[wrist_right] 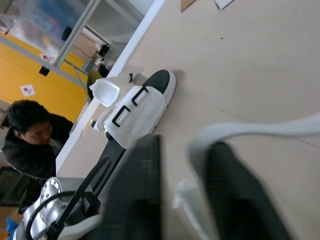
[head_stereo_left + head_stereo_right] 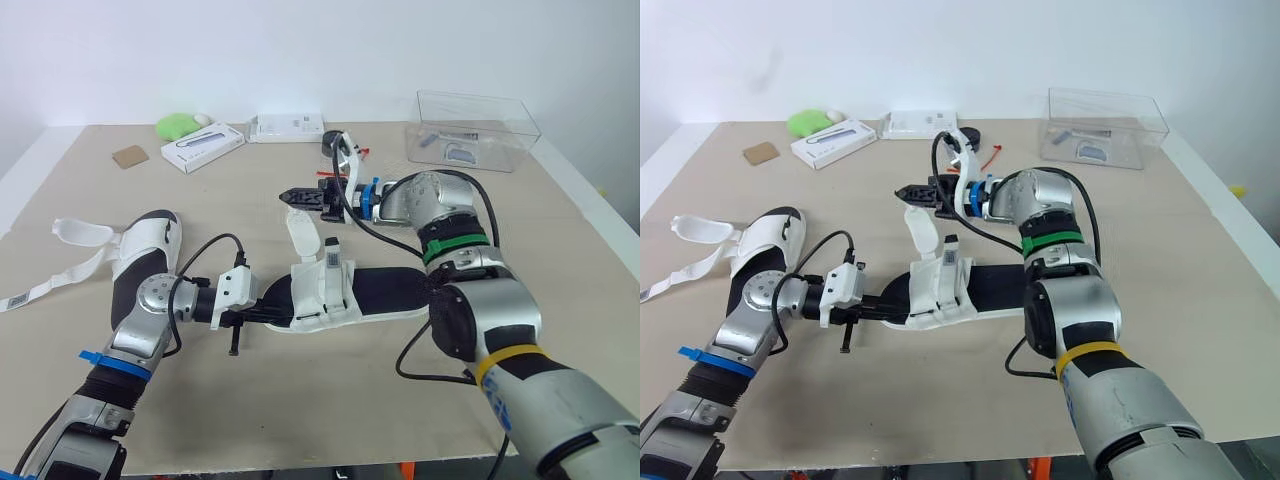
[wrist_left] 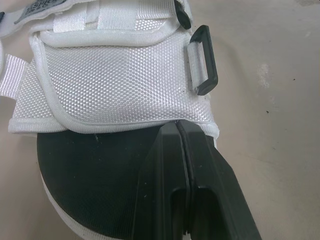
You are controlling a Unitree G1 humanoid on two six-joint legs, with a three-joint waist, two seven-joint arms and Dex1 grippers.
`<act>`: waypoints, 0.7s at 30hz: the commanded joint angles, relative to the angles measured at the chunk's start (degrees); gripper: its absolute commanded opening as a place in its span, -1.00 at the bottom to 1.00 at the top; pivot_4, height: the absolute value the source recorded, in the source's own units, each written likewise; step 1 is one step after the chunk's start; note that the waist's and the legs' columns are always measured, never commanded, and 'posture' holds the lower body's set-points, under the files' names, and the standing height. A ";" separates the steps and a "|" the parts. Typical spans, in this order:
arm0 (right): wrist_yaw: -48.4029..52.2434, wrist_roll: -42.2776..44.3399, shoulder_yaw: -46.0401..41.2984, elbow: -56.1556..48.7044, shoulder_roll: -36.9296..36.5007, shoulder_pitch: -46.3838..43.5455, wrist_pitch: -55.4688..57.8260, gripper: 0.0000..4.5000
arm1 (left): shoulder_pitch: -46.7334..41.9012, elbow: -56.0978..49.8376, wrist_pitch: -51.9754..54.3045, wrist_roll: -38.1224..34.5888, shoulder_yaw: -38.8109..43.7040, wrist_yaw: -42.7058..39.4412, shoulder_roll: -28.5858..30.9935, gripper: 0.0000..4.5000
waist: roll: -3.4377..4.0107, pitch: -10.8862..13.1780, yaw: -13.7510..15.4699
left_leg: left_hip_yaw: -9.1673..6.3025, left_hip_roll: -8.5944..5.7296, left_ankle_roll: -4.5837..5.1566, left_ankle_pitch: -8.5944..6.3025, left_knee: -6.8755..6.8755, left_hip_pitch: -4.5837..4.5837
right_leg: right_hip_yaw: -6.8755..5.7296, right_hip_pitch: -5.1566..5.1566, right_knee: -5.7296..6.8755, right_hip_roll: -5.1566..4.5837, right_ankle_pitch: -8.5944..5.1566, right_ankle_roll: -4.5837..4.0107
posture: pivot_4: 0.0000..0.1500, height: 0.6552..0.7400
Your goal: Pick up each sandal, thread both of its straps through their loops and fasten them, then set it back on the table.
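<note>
One sandal (image 2: 378, 291) is seen lying flat near the middle of the table (image 2: 330, 400), its black footbed up and its white upper across the middle. The left gripper (image 2: 270, 311) is laid at its toe end, the fingers pressed together with their tips against the edge of the white upper; whether anything is pinched cannot be told. A loose white strap (image 2: 303, 236) is raised from the sandal towards the right gripper (image 2: 291, 198), whose fingers are held apart with the strap beside one of them. A second sandal (image 2: 150, 245) is placed to the left, straps spread open. A clear plastic box (image 2: 475, 130) and a white carton (image 2: 203, 146) are set along the far edge.
</note>
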 commanded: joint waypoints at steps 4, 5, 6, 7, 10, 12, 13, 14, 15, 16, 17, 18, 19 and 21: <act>7.82 -4.01 9.56 -22.62 -3.20 8.24 -13.12 -0.96 | 0.15 0.08 0.75 0.29 -0.30 0.32 0.02 -1.00 | 0.00 0.00 0.10 | -0.05 0.00 0.00 0.00 0.00 -0.02 | -0.05 0.01 -0.01 0.00 0.00 0.00 | 1.00 1.00; 9.25 -6.48 12.69 -27.79 -4.45 11.14 -19.01 -0.96 | 0.16 0.07 0.81 0.27 -0.27 0.33 0.05 -1.00 | 0.00 0.00 0.10 | -0.10 -0.01 0.00 0.00 0.01 -0.05 | -0.10 0.00 -0.02 -0.01 -0.01 0.01 | 1.00 1.00; 10.28 -9.12 15.44 -32.42 -5.75 13.96 -25.50 -0.96 | 0.20 0.04 0.88 0.24 -0.23 0.33 0.10 -1.00 | 0.00 0.00 0.11 | -0.13 -0.02 -0.01 -0.01 0.01 -0.07 | -0.12 0.00 -0.02 -0.02 -0.02 0.04 | 1.00 1.00; 10.91 -11.36 17.27 -35.99 -6.82 16.40 -32.15 -0.96 | 0.26 -0.02 0.95 0.23 -0.19 0.33 0.14 -1.00 | 0.00 0.00 0.07 | -0.15 -0.03 -0.02 -0.01 0.01 -0.08 | -0.13 0.00 -0.03 -0.02 -0.04 0.06 | 1.00 1.00; 10.90 -20.49 22.08 -41.16 -10.88 21.99 -58.09 -0.96 | 0.38 -0.12 1.24 0.14 -0.03 0.33 0.24 -1.00 | 0.00 0.00 0.02 | -0.14 -0.03 -0.06 -0.04 0.01 -0.07 | -0.13 0.00 -0.03 -0.02 -0.07 0.11 | 1.00 1.00; 7.89 -33.56 28.42 -39.36 -17.15 22.84 -78.80 -0.96 | 0.40 -0.14 1.45 0.07 0.04 0.30 0.25 -1.00 | 0.01 0.01 0.01 | -0.13 -0.03 -0.07 -0.03 0.03 -0.04 | -0.12 0.00 -0.01 0.00 -0.07 0.11 | 1.00 1.00; 5.92 -38.82 30.68 -37.66 -19.52 22.41 -87.88 -0.96 | 0.40 -0.17 1.58 0.01 0.04 0.30 0.25 -1.00 | 0.01 0.01 0.02 | -0.13 -0.04 -0.10 -0.02 0.06 -0.04 | -0.12 0.00 -0.01 0.00 -0.11 0.18 | 1.00 1.00; 4.10 -42.02 32.06 -35.92 -20.87 21.80 -93.68 -0.96 | 0.38 -0.14 1.64 -0.04 0.02 0.31 0.25 -1.00 | 0.01 0.01 0.03 | -0.09 -0.05 -0.12 0.00 0.06 -0.01 | -0.10 0.01 -0.01 0.00 -0.23 0.38 | 1.00 1.00; 2.22 -43.97 32.61 -33.84 -21.42 20.90 -97.38 -0.96 | 0.36 -0.12 1.71 -0.10 0.02 0.34 0.23 -1.00 | 0.01 0.01 0.00 | -0.06 -0.06 -0.15 0.02 0.06 0.01 | -0.10 0.03 -0.01 0.00 -0.28 0.47 | 1.00 1.00; -1.25 -47.52 33.01 -31.65 -22.02 19.25 -102.67 -0.96 | 0.25 -0.07 1.81 -0.14 0.01 0.37 0.18 -1.00 | 0.01 0.01 -0.04 | 0.02 -0.06 -0.15 0.02 0.07 0.06 | -0.03 0.04 -0.01 0.01 -0.28 0.47 | 1.00 1.00; -4.07 -50.58 33.32 -29.74 -22.45 17.89 -106.40 -0.96 | 0.09 0.03 1.89 -0.15 0.00 0.37 0.13 -1.00 | 0.01 0.02 -0.08 | 0.07 -0.04 -0.18 0.04 0.06 0.11 | 0.04 0.04 0.00 0.05 -0.26 0.43 | 1.00 1.00; -6.76 -53.66 33.53 -28.16 -22.83 16.72 -109.10 -0.96 | -0.08 0.11 1.99 -0.18 0.01 0.37 0.08 -1.00 | 0.01 0.02 -0.12 | 0.13 -0.04 -0.19 0.05 0.06 0.14 | 0.08 0.04 0.00 0.08 -0.21 0.35 | 1.00 1.00; -10.11 -57.57 33.73 -27.17 -23.43 15.60 -111.97 -0.96 | -0.30 0.19 2.26 -0.33 0.12 0.43 -0.03 -1.00 | 0.01 0.02 -0.12 | 0.18 -0.03 -0.22 0.07 0.06 0.17 | 0.11 0.03 0.02 0.09 -0.20 0.32 | 1.00 1.00; -12.94 -60.99 34.44 -24.65 -23.73 14.09 -114.60 -0.96 | -0.70 0.40 2.87 -0.66 0.36 0.56 -0.23 -1.00 | 0.01 0.02 -0.11 | 0.23 -0.01 -0.34 0.14 0.05 0.17 | 0.10 0.03 0.06 0.10 -0.17 0.26 | 1.00 1.00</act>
